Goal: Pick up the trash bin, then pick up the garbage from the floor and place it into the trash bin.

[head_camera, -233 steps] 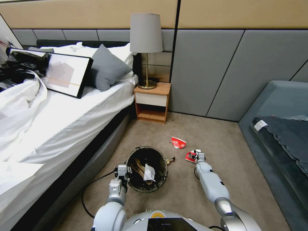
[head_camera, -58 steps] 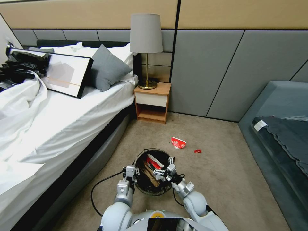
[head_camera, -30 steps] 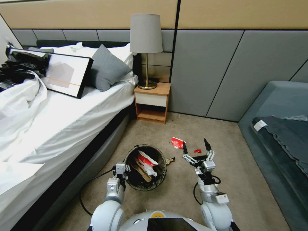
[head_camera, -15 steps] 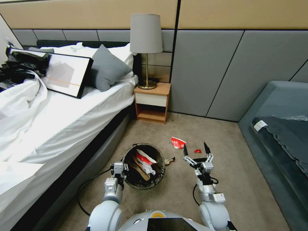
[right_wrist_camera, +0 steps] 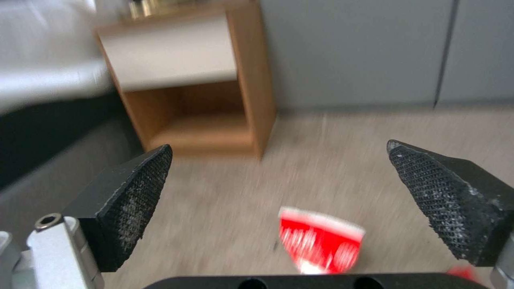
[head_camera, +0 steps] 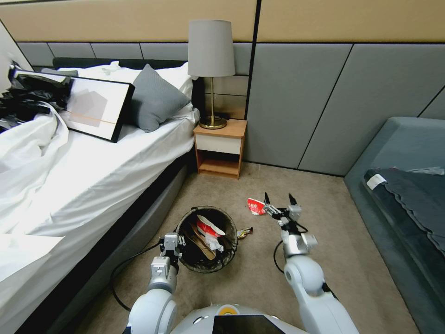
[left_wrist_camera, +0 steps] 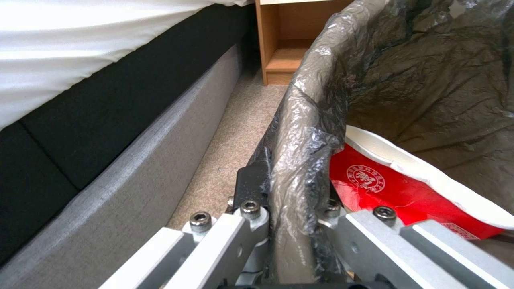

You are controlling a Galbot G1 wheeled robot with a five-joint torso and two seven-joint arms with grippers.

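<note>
From the head view we see the trash bin (head_camera: 207, 240) on the carpet beside the bed's long side, holding a red-and-white wrapper (head_camera: 207, 228), tan paper and a white tissue. Our left pincer (head_camera: 172, 242) clamps its rim at nine o'clock. Our right pincer (head_camera: 278, 201) reaches forward, spread wide, just right of a red wrapper on the floor (head_camera: 256, 207). A dark wrapper (head_camera: 244, 231) lies at the bin's three o'clock.

In the left wrist view our pincer (left_wrist_camera: 292, 216) grips the bag-covered rim (left_wrist_camera: 308, 120), beside the red wrapper (left_wrist_camera: 407, 192) inside.

In the right wrist view the pads (right_wrist_camera: 134, 196) stand apart above the red wrapper (right_wrist_camera: 319, 244).
</note>
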